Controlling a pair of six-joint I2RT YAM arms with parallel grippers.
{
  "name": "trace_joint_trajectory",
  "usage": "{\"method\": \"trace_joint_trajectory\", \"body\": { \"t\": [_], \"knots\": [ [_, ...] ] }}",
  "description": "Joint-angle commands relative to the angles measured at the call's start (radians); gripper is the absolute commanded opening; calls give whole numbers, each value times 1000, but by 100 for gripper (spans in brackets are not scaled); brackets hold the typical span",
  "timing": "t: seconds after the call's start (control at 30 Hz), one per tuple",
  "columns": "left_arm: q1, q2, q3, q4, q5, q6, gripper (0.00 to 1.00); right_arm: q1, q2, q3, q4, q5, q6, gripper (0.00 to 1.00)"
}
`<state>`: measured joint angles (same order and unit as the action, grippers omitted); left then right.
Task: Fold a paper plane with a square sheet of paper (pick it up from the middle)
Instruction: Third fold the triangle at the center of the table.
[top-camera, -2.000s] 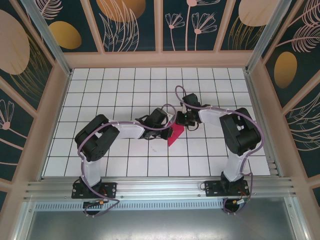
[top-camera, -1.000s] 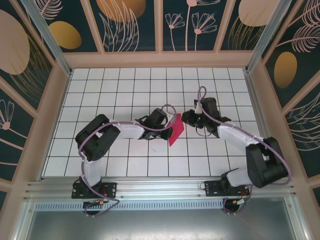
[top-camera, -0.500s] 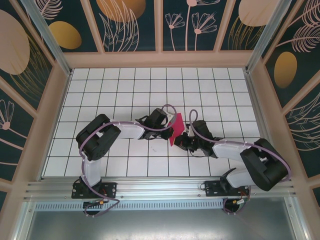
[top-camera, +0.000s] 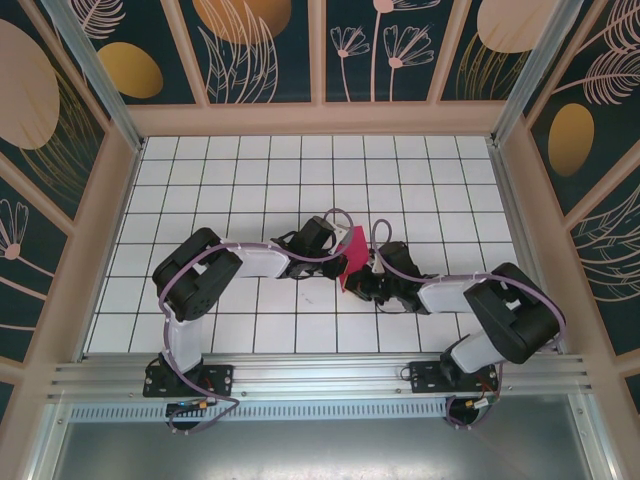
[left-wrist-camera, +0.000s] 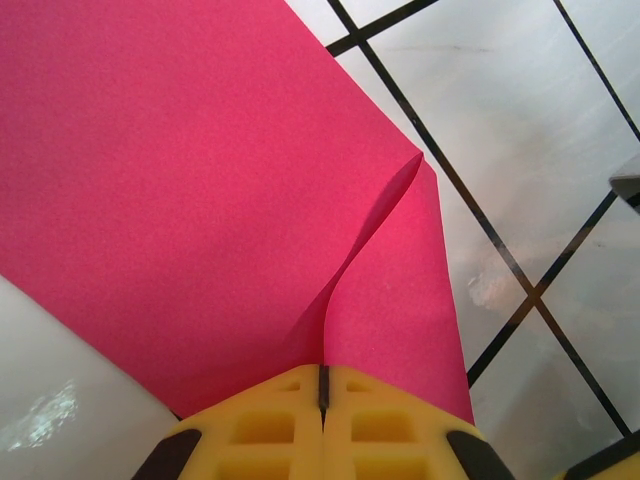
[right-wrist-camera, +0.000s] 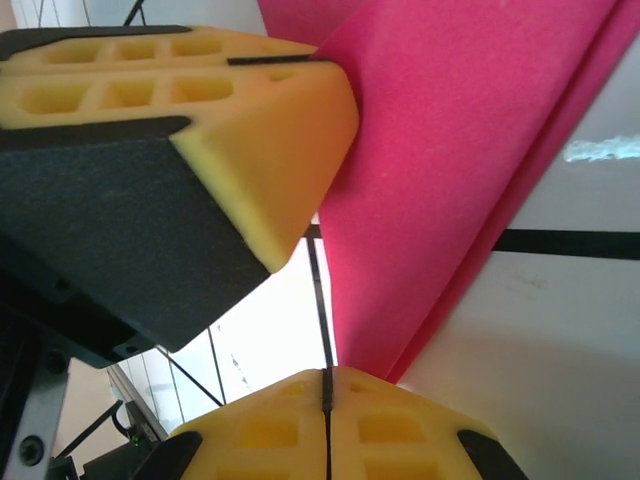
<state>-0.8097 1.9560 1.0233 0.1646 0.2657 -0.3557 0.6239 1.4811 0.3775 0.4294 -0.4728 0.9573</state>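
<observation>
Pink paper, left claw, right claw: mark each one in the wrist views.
pink paper (left-wrist-camera: 190, 190), left wrist view, flat face of the sheet.
left claw (left-wrist-camera: 322, 378), left wrist view, seam between its shut yellow pads.
right claw (right-wrist-camera: 327, 388), right wrist view, seam between its shut yellow pads.

White table (top-camera: 200, 190) with black grid lines, the creased pink sheet of paper (top-camera: 352, 262) over its middle tiles.

I work on a white table (top-camera: 200, 190) with thin black lines that cut it into squares. Around it stands a light wooden frame (top-camera: 320, 118), and behind that are dark blue walls (top-camera: 270, 50) painted with gold circles and pale leaves and flowers. Close to me, along the table's near edge, runs a grey metal rail (top-camera: 320, 372).
</observation>
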Motion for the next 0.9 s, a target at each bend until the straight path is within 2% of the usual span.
{"method": "trace_joint_trajectory", "body": {
  "t": [0.0,0.3,0.47,0.7,0.87],
  "knots": [
    [3,45,-6,-55,10,6,0,9,29,-6,59,-7,11,7],
    [4,48,-8,-59,7,11,0,12,86,0,100,-14,14,7],
    [3,47,-10,-59,4,7,0,17,82,32,-4,14,-8,7],
    [3,39,-11,-61,-5,5,0,31,-6,60,-90,36,-32,7],
    [3,40,-6,-62,-3,4,0,40,51,73,-104,34,-40,7]
  ]
}}
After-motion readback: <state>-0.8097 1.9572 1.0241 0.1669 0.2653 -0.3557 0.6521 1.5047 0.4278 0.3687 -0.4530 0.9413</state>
